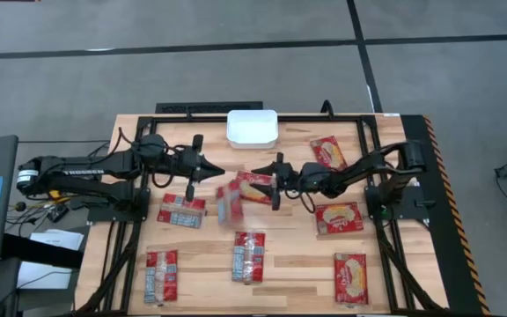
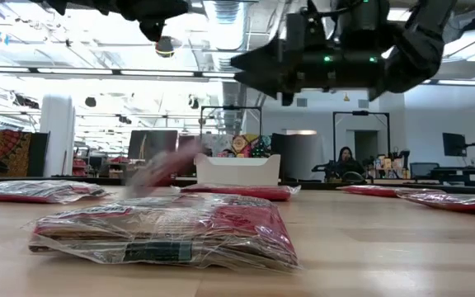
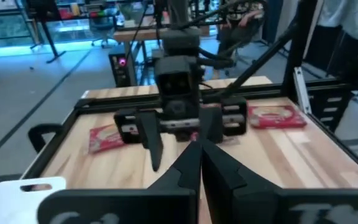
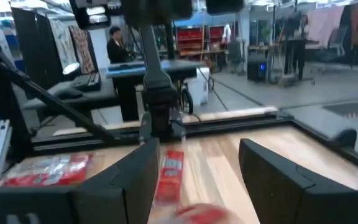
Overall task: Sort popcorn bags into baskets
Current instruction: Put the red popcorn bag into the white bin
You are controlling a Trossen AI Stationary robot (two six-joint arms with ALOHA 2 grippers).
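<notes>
Two red popcorn bags (image 1: 255, 187) (image 1: 229, 204) show at the table's middle, between my two grippers; the right one lies flat, the left one is in the air, tilted and blurred in the low view (image 2: 151, 173). My right gripper (image 1: 276, 181) hangs level just right of them, open, with nothing between its fingers (image 4: 197, 174). My left gripper (image 1: 219, 170) is shut and points level toward the right arm, above the table (image 3: 199, 155). The white basket (image 1: 252, 128) stands at the far edge, with no bag showing in it. Several more bags lie flat around the table, one nearest the low camera (image 2: 163, 231).
Other bags lie at the far right (image 1: 328, 151), right (image 1: 338, 217), near right (image 1: 350, 276), near middle (image 1: 248, 255), near left (image 1: 161, 273) and left (image 1: 181, 211). A black frame (image 1: 236, 109) runs along the table's edges. Bare wood shows between the near bags.
</notes>
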